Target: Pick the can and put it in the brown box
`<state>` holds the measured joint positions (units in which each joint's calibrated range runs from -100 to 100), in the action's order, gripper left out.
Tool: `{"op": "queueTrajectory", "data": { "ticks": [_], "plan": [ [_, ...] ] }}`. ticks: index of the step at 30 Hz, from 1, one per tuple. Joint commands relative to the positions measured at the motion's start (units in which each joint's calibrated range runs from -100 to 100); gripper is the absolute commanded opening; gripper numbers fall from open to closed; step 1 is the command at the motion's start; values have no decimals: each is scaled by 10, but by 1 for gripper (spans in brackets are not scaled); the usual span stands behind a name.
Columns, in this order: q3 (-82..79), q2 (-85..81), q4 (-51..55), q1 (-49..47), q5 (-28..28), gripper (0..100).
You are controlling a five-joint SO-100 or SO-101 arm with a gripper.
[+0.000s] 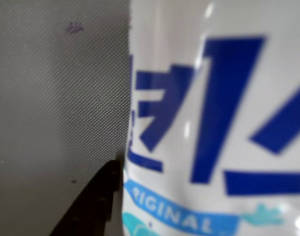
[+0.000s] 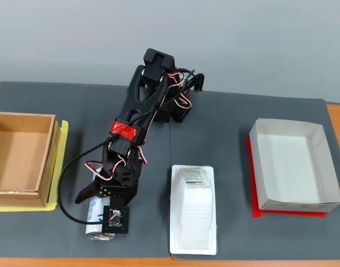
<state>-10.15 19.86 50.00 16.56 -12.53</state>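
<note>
The can point(image 2: 94, 216) lies on its side on the dark mat near the front edge, white with blue lettering. It fills the right of the wrist view point(image 1: 213, 123), very close to the lens. My gripper point(image 2: 93, 207) is down over the can, with the jaws spread and one on each side. One black finger point(image 1: 93, 206) stands just beside the can's left edge; the other is hidden behind the can. The brown box point(image 2: 47, 167) sits at the far left on a yellow sheet, with nothing in it.
A white plastic tray package point(image 2: 193, 208) lies just right of the can. A white paper box point(image 2: 292, 164) on a red sheet stands at the right. The arm's base point(image 2: 178, 108) is at the back centre.
</note>
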Motion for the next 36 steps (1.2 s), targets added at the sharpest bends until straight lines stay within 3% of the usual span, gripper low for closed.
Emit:
{"op": "queueTrajectory", "data": {
  "ticks": [1,7,19,36],
  "plan": [
    [30,-2,-7,8,-3,45],
    [30,-2,-7,9,-3,43],
    [26,-3,-6,13,-3,20],
    [29,-42,1,21,-3,9]
  ]
}}
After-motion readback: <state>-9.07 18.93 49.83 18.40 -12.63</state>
